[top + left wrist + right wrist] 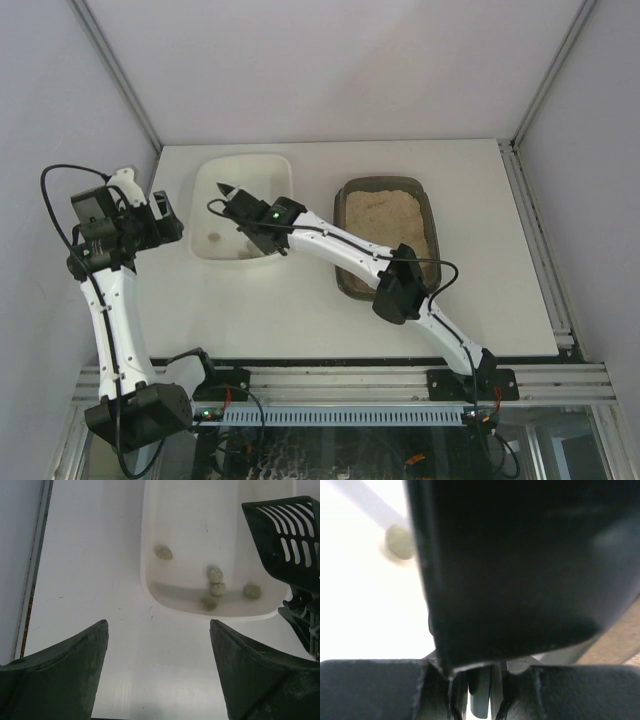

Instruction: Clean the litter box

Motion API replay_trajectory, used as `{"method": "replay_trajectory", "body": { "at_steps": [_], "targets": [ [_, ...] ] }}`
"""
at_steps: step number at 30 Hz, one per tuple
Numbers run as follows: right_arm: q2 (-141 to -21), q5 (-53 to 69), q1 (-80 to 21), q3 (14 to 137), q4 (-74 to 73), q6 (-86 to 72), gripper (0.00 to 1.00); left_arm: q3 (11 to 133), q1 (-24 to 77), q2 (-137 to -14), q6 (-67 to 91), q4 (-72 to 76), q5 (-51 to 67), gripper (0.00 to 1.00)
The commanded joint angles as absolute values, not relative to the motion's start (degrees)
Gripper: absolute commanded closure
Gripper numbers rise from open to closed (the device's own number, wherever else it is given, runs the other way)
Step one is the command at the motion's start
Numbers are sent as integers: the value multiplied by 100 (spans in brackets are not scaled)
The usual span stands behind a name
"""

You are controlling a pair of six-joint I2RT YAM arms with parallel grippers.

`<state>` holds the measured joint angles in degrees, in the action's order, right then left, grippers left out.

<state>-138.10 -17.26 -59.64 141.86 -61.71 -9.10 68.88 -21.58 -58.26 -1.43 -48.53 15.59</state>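
Observation:
The litter box (430, 215), a dark brown tray of beige litter, sits right of centre. My right gripper (252, 215) is shut on the handle of a dark slotted scoop (228, 190) and holds it over the white tub (278, 172). The scoop (290, 535) also shows in the left wrist view above the tub (150, 580), which holds several greenish clumps (216, 587). In the right wrist view the scoop (520, 565) fills the picture, one clump (397, 542) beside it. My left gripper (157, 670) is open and empty over the table, left of the tub.
The white table (300, 300) ends at a metal rail (350, 380) in front. Grey walls stand at the back and both sides. My right arm (400, 285) crosses the litter box from its left side to its near right corner.

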Motion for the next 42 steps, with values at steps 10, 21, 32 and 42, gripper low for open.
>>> {"method": "replay_trajectory", "body": {
  "at_steps": [10, 21, 32, 42],
  "targets": [
    [-12685, -2557, -5677, 13739, -5441, -632, 100, 6688, -2201, -5765, -74, -4777, 2515, 15],
    [-9294, 2441, -3276, 9378, -5569, -2975, 100, 7325, 595, -6461, -663, -4491, 1680, 16],
    [-9468, 3788, -1735, 7750, -6823, -3385, 100, 9177, 1991, -9190, 380, -3732, 2682, 8],
    [-10115, 4304, -1740, 7710, -7164, -3378, 100, 10224, 2341, -10559, 1483, -2367, 2798, 0]
  ]
}}
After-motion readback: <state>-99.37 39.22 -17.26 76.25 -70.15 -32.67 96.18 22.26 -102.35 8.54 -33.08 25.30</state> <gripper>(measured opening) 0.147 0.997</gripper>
